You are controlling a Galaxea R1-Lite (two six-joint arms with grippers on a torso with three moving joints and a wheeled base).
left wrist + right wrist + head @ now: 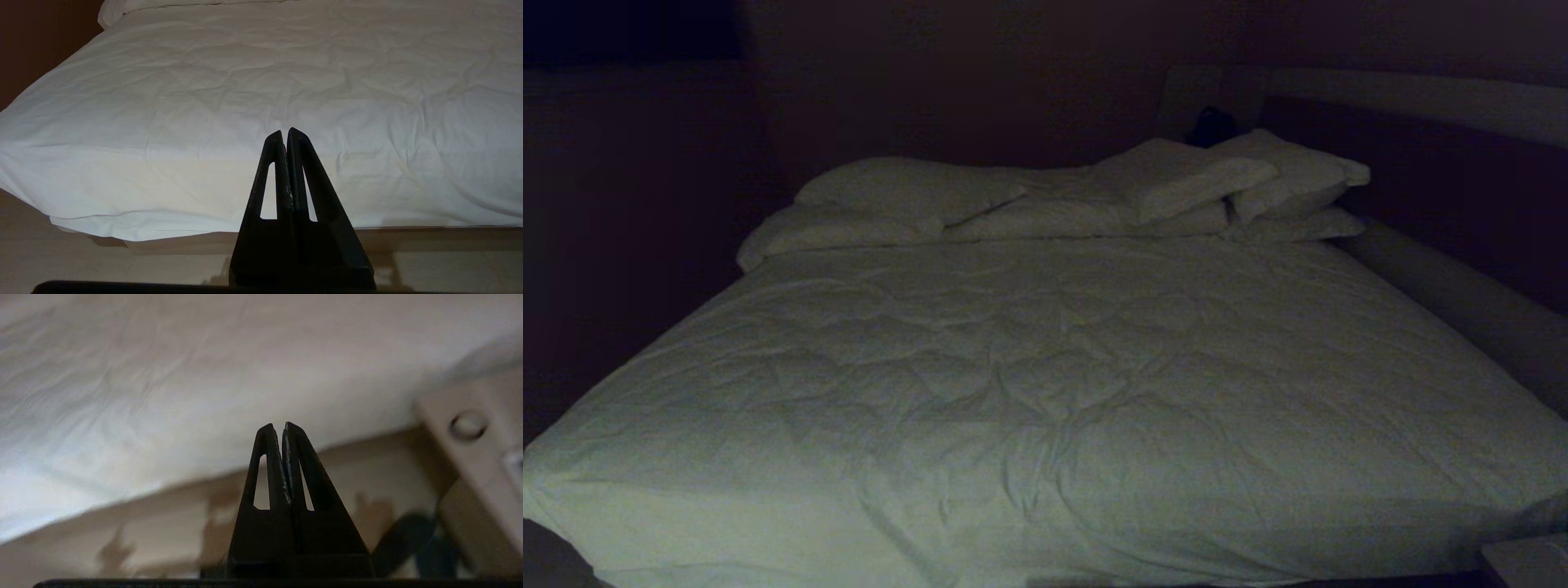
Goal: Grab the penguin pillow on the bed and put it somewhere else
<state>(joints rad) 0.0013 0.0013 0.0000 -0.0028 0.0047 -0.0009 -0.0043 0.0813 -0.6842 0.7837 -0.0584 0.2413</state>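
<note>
Wrinkled white bed (1045, 392) in dark room.

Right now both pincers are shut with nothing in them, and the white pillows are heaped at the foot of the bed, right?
Not quite. The left pincer and right pincer are shut and empty, but the head view shows the white pillows at the head of the bed.

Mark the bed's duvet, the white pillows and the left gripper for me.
duvet (1045, 384), head view, middle of the wrinkled top.
white pillows (1176, 184), head view, top face of the tilted pillow at the bed's head.
left gripper (285, 132), left wrist view, tips of its closed fingers.
</note>
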